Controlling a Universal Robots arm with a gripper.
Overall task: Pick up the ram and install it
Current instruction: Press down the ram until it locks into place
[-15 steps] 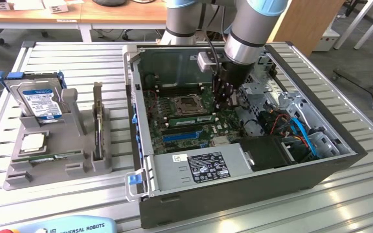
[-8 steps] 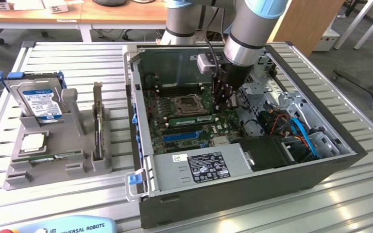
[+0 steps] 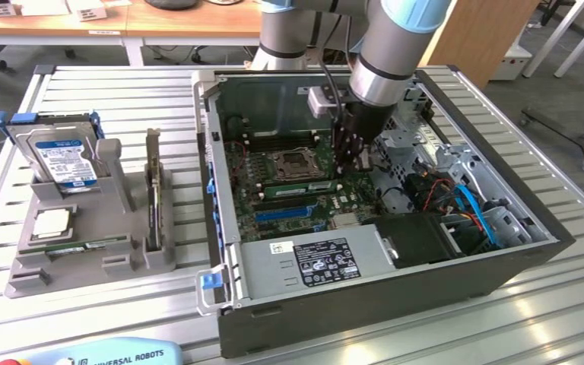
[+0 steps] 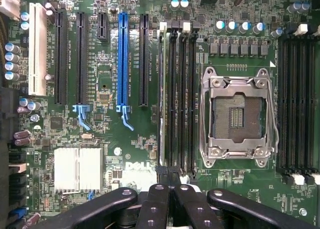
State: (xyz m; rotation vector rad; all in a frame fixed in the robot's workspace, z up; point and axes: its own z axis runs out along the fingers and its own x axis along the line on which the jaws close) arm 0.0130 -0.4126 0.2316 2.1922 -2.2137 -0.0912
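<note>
Tool closed together, just above end of ram, seated edge-on in memory slot beside CPU socket, apparently for insertion.

The computer case is matt dark sheet metal, standing on a table of ribbed, satin-bright aluminium slats, beside a matt grey plastic holder that carries a hard drive with a glossy silver casing and paper label. The motherboard is glossy green circuit board, with shiny black and blue plastic slots, a finned bare-metal heatsink and a polished steel processor socket frame. The gripper fingers are smooth, semi-gloss black with small metal screws.
</note>
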